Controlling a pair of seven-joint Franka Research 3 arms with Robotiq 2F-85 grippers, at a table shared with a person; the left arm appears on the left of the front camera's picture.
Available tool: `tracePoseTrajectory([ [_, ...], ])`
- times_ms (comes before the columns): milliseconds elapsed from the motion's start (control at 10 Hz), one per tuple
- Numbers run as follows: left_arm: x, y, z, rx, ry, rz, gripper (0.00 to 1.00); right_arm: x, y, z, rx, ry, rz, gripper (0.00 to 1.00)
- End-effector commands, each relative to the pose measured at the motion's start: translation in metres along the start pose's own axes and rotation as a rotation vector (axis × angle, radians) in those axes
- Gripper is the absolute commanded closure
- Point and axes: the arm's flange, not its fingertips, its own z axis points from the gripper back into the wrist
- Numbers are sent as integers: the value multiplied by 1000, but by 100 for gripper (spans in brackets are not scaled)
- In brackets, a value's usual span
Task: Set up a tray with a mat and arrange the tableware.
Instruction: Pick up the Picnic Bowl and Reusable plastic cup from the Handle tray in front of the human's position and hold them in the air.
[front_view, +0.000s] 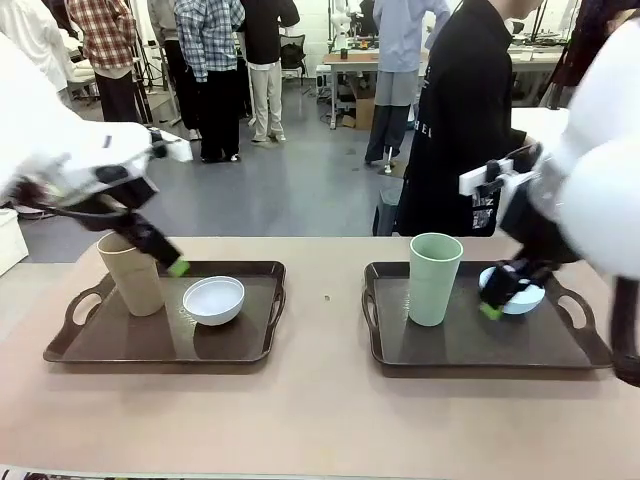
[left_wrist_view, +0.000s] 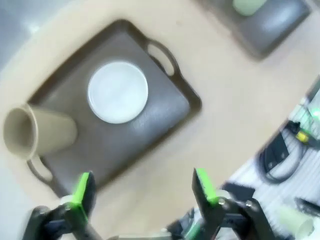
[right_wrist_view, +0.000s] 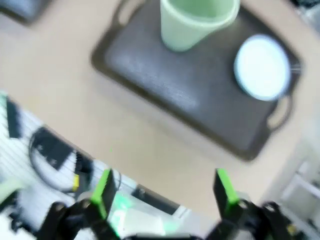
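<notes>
Two dark brown trays lie on the tan table. The left tray (front_view: 120, 345) (left_wrist_view: 165, 115) carries a tan cup (front_view: 130, 275) (left_wrist_view: 40, 132) and a white bowl (front_view: 213, 299) (left_wrist_view: 117, 92). My left gripper (front_view: 165, 255) (left_wrist_view: 140, 192) hangs open high up on the near side of the tan cup, holding nothing. On the right tray (front_view: 470, 345) (right_wrist_view: 175, 85) stand a pale green cup (front_view: 434, 278) (right_wrist_view: 197, 22) and a light blue bowl (front_view: 522, 297) (right_wrist_view: 262, 67). My right gripper (front_view: 500, 295) (right_wrist_view: 165, 192) hovers open in front of the blue bowl and hides part of it. The mat is out of view.
A person in black (front_view: 460, 120) stands at the far side behind the right tray. Several people stand farther back. Bare table (front_view: 325, 400) runs between the trays and along the near edge. Cables (left_wrist_view: 275, 155) and gear lie below that edge.
</notes>
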Motion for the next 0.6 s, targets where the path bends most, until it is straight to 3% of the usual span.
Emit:
tracePoseTrajectory([
  [0, 26, 6, -31, 17, -70, -15, 0, 31, -7, -34, 10, -37, 23, 0],
  [200, 26, 6, -31, 17, -70, -15, 0, 31, -7, -34, 10, -37, 23, 0],
  [300, 1, 0, 3, 10, -22, 0, 0, 0, 0, 2, -5, -19, 3, 0],
  [400, 0, 30, 1, -139, -69, 102, 0, -1, -37, -2, 306, -38, -129, 0],
  [500, -22, 69, 3, -324, -194, 246, 0, -22, -84, 0, 558, -133, -268, 0],
])
